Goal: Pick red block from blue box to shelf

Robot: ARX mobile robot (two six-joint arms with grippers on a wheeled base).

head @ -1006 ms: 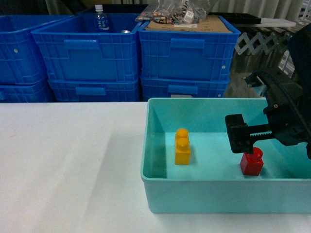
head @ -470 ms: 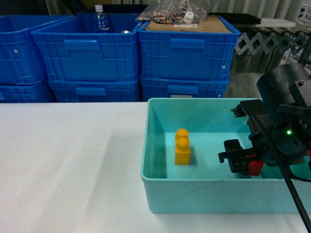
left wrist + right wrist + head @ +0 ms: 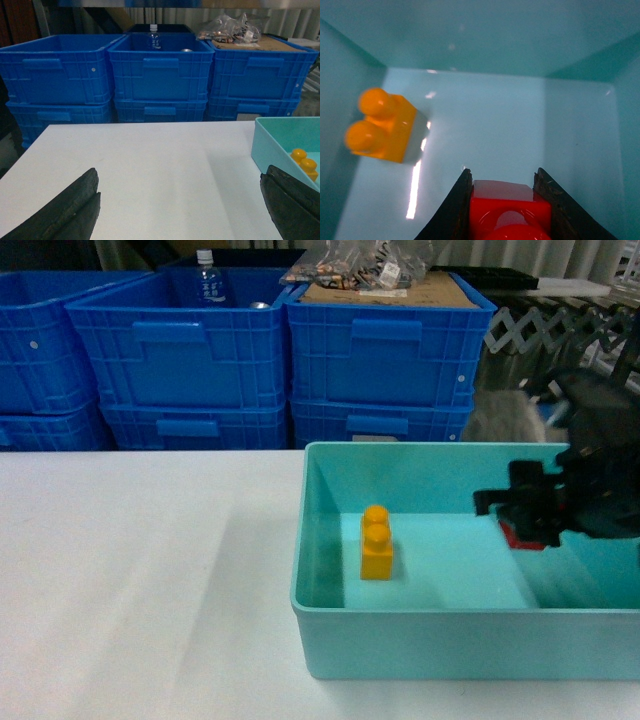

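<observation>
My right gripper [image 3: 527, 512] is shut on the red block [image 3: 514, 534] and holds it above the floor of the blue box [image 3: 440, 648], toward the box's right side. In the right wrist view the red block [image 3: 510, 210] sits tight between the two dark fingers of the right gripper [image 3: 503, 173], stud toward the camera, with the turquoise wall of the blue box [image 3: 470, 35] behind. My left gripper [image 3: 181, 172] hangs open over the white table, with nothing between its fingers. The shelf is out of view.
A yellow-orange two-stud brick [image 3: 376, 542] stands on the box floor, left of the held block. Stacked dark blue crates [image 3: 250, 350] line the far edge of the white table [image 3: 140, 580]. A plastic bottle [image 3: 206, 280] stands in one crate.
The right gripper came down round the red block, shut on it, and has risen with it off the box floor. The left gripper's earlier state is the same: open.
</observation>
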